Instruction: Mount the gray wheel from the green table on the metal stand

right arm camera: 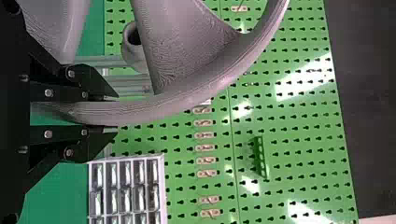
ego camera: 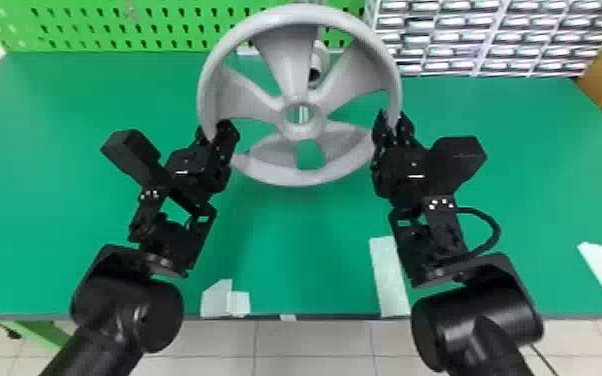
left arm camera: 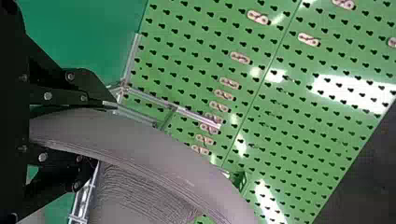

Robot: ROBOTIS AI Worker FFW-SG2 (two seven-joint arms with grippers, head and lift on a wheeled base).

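Gray rim sits pinched in both sets of my jaws: the left gripper holds one side of the wheel, the right gripper the side opposite. Midway between them is the hub, its hole open, the wheel held up over the worktop.

Just past the jaws, behind the wheel, the gray peg shows through a gap beside the hub rather than in its hole. I judge it to be where the wheel must go, so the hub needs lining up first. Pushing forward as things lie could butt the wheel against the peg's end and jar the stand. If one arm led the other, the wheel would skew and the hub could jam on the peg. I hold only the rim's two sides, so a knock might also turn it within my jaws; letting go before the hub is well seated could drop it.

Farther out from the jaws rises the pegboard, with the drawers beyond my right one.
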